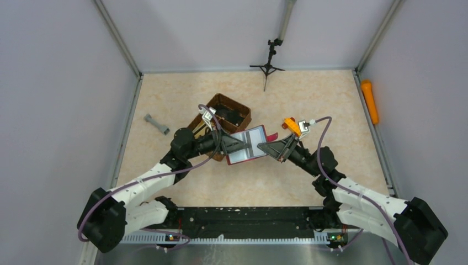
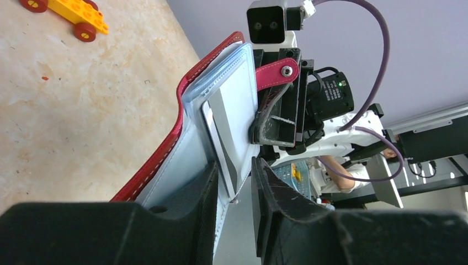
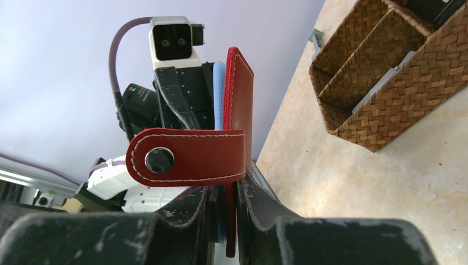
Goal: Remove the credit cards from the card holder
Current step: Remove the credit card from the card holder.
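Barely begun, I judge: the left gripper [image 2: 234, 171] is part open at an inner sleeve leaf, and the card holder [image 1: 248, 144] hangs open above the table [image 1: 309, 99] with a silver card [image 2: 221, 138] inside. The right gripper [image 3: 227, 190] clamps its red cover. Mottled beige surface, grey walls [image 1: 55, 83] — a basket [image 1: 234, 106] at the holder's eleven o'clock.

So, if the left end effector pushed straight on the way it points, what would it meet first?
The card holder, which the left end effector has yet to grip. Past it, probably the right end effector clamping the far flap; depth is unclear.
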`<move>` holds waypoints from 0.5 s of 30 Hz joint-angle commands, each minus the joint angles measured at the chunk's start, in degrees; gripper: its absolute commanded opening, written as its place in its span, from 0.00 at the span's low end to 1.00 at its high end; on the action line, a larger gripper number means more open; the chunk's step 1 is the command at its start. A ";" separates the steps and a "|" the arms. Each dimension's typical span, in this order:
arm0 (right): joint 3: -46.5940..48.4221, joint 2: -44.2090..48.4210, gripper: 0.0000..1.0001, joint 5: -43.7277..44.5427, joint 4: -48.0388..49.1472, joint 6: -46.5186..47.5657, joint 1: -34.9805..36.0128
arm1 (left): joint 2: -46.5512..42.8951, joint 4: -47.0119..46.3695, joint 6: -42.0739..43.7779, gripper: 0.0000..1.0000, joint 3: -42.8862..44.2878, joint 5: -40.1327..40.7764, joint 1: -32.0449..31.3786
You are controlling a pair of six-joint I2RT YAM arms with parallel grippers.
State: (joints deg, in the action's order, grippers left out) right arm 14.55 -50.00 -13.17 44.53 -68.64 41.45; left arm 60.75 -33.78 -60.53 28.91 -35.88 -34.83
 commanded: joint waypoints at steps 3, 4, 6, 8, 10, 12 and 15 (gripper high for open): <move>0.53 -0.56 0.00 -4.33 10.25 -2.91 0.73 | 1.93 -14.62 -6.93 0.26 -2.09 -2.66 0.01; 0.45 -0.60 0.00 -4.28 10.46 -2.90 0.74 | 2.04 -15.94 -7.72 0.26 -2.52 -2.57 0.22; 0.16 -0.12 0.00 -3.75 10.53 -2.82 0.74 | 2.30 -15.16 -8.14 0.26 -2.56 -2.61 0.67; 0.12 0.73 0.00 -3.01 9.74 -1.90 0.74 | 2.48 -9.50 -6.87 0.29 -1.65 -1.96 1.04; 0.59 1.86 0.00 -2.71 7.55 -0.13 0.74 | 2.52 -3.99 -5.33 0.31 -0.43 -2.00 1.20; 1.43 2.65 0.00 -2.97 5.02 1.72 0.74 | 2.57 -0.86 -5.36 0.33 0.46 -2.49 1.23; 1.27 2.57 0.00 -3.37 6.04 1.82 0.74 | 3.44 2.06 -4.88 0.36 2.13 -3.83 1.24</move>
State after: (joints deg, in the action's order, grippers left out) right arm 13.85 -49.23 -13.43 44.84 -67.68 41.41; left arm 62.63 -37.78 -66.72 27.70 -38.22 -33.67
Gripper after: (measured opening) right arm 0.140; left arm 0.345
